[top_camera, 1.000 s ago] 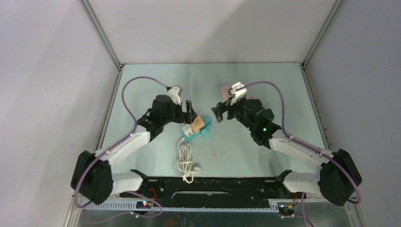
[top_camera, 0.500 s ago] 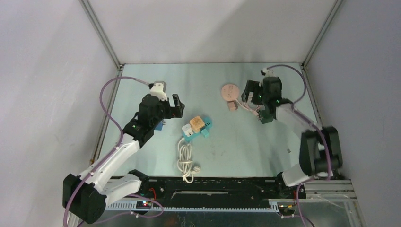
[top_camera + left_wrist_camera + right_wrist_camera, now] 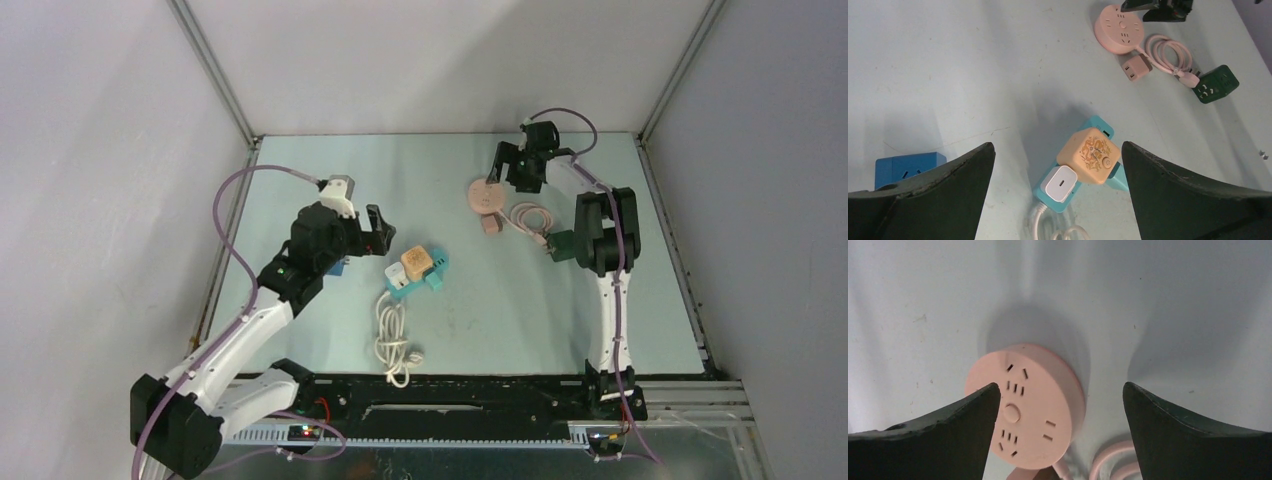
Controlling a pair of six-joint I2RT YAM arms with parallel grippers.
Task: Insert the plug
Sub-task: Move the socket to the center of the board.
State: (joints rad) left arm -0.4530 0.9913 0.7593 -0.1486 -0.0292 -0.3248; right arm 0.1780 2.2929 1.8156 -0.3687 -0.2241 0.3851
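Right gripper (image 3: 1059, 386) hangs spread wide and empty right above the round pink socket hub (image 3: 1023, 405). The pink plug (image 3: 490, 224) lies just in front of it on the worktop (image 3: 500, 300). The right arm reaches far forward, wrist tipped down. Left gripper (image 3: 1057, 145), also gaping, hovers above the teal power strip (image 3: 1096, 124).

a pale blue-green tabletop (image 3: 500, 310) carries a teal plastic power strip (image 3: 1096, 124) lying at a slant. a small white charger block (image 3: 1059, 182) and a cream-orange cube adapter (image 3: 1089, 156) sit on it, touching each other. a coiled white cord (image 3: 392, 335) lies just beside its near end. a blue plastic cube socket (image 3: 910, 167) rests to its left, a dark green cube socket (image 3: 1215, 85) well apart to the right.
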